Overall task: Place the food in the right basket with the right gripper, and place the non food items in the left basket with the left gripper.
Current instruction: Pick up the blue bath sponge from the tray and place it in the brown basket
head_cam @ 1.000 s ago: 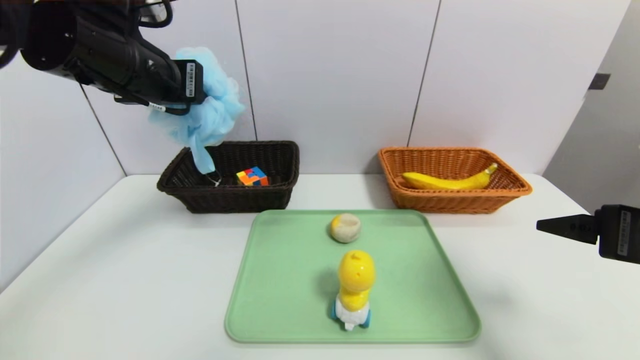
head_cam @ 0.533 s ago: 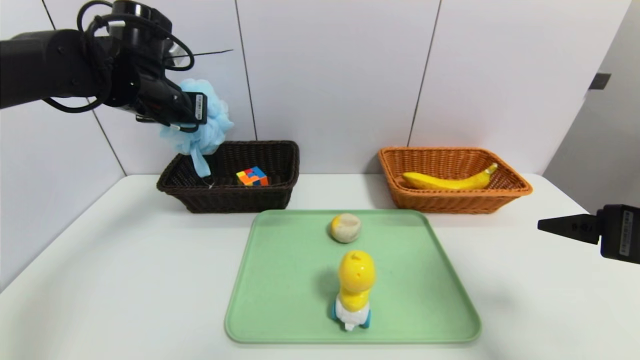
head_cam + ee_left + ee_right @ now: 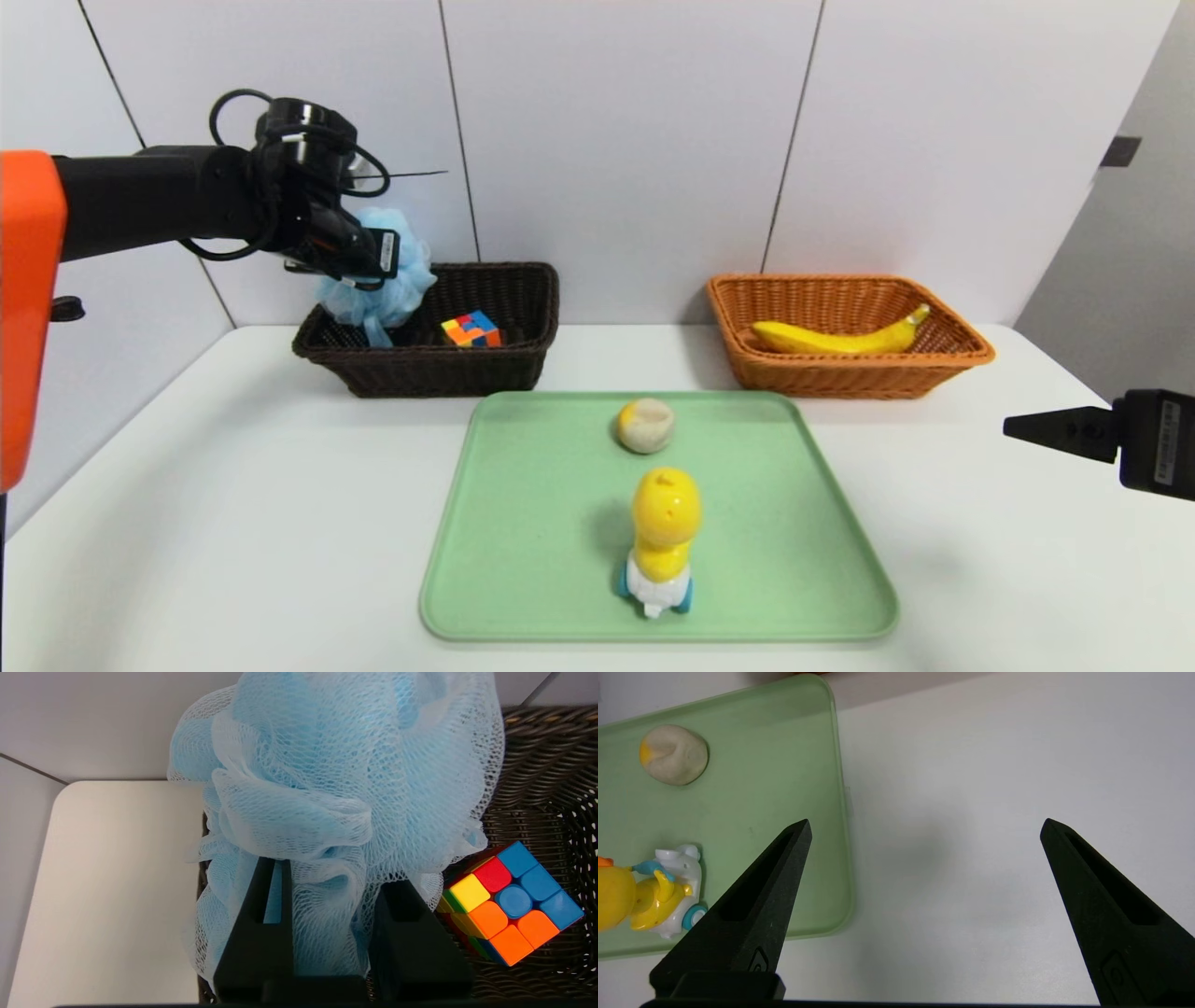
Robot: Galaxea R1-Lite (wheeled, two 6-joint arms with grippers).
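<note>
One fluffy pale-blue mesh bath sponge [image 3: 336,788] pinched in left gripper [image 3: 327,914] above dark woven wicker left basket [image 3: 523,364], beside multicoloured puzzle cube [image 3: 509,903]; best released low, clear of rim; right gripper [image 3: 924,858] parked wide apart.

The robot's left arm [image 3: 159,201] is showing a glossy black shell with an orange segment, black cables looping over its wrist and a white barcode label beside the left gripper [image 3: 334,933]. The right gripper [image 3: 924,828] is showing two black, wedge-shaped fingers [image 3: 752,910] with recessed slots.
</note>
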